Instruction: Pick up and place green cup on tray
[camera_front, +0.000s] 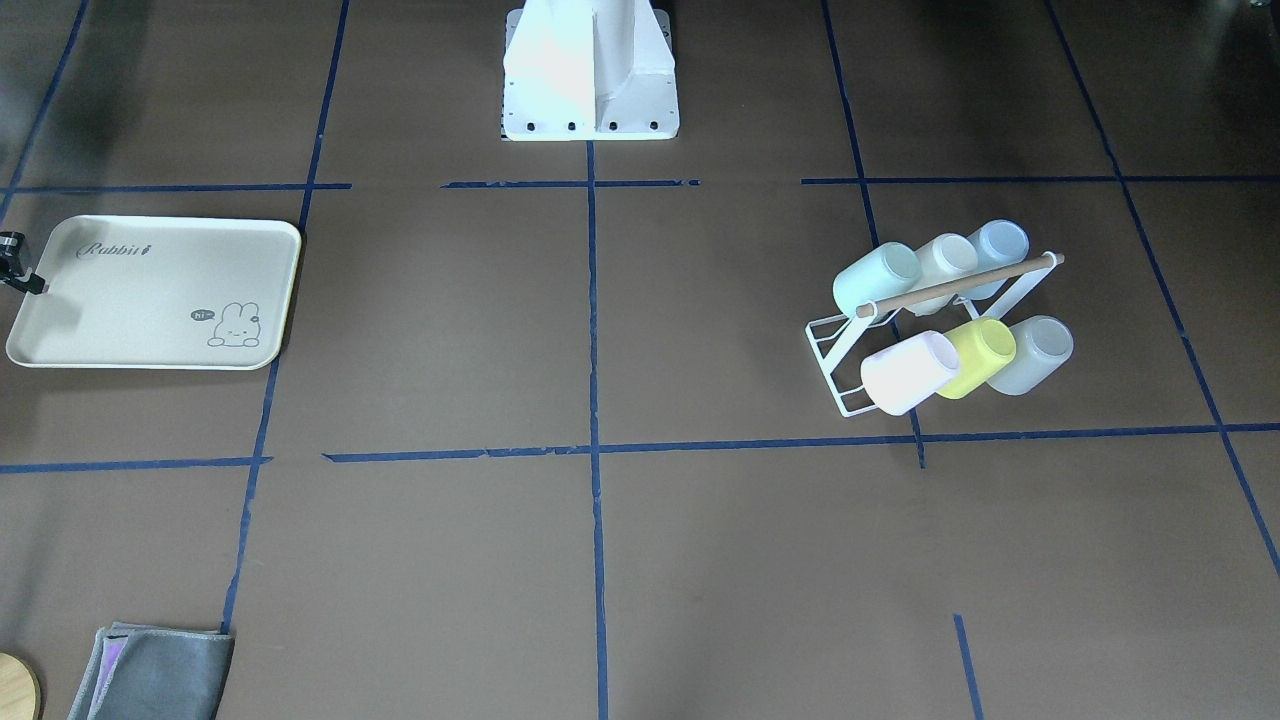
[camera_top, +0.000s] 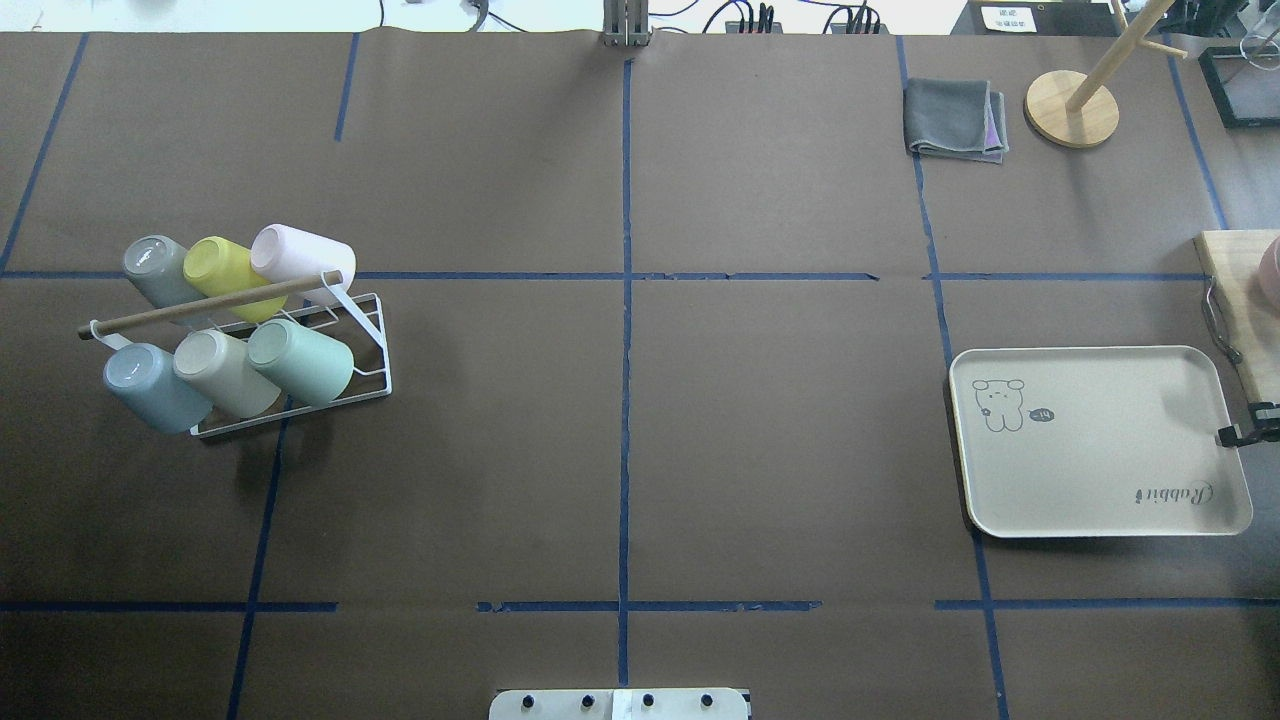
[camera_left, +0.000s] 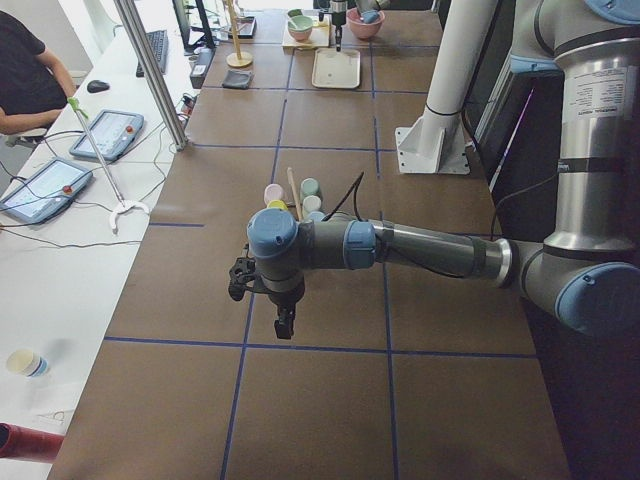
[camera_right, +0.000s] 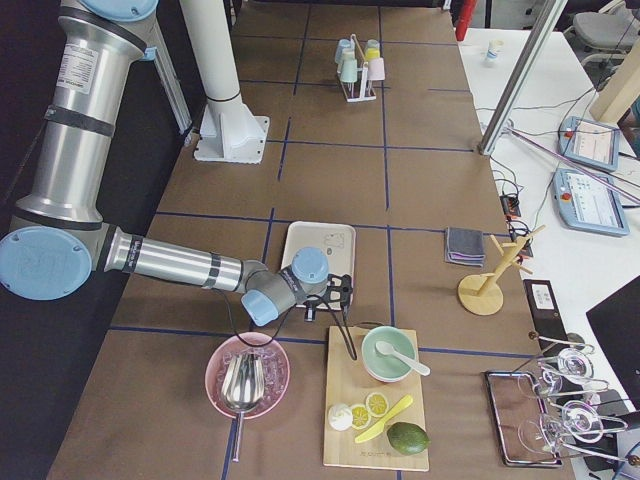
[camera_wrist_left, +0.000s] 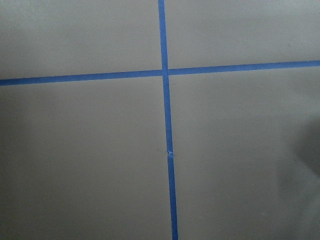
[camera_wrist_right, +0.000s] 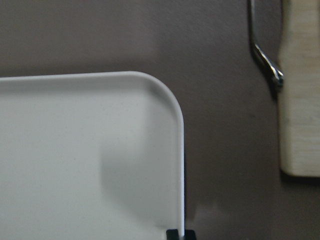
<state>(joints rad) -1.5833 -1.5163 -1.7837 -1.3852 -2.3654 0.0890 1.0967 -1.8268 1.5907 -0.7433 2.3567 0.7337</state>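
Overhead exterior: my right hand (camera_top: 1228, 436) is at the tray (camera_top: 1100, 500) rim by the worktop's (camera_top: 700, 450) right edge. It is closed; whether my left hand (camera_left: 285, 328) is spread, I cannot tell. The green cup (camera_top: 300, 360) rests on a rack (camera_top: 210, 304) near the left edge.

My left arm (camera_left: 430, 250) extends level with the left gripper (camera_left: 285, 325) pointing down, the right gripper (camera_top: 1232, 434) sits low, and it is closed.

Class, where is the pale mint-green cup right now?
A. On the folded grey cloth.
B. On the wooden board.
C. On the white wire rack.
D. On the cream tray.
C: the green cup sits tilted on the wire rack, far from the tray, which holds no cup.
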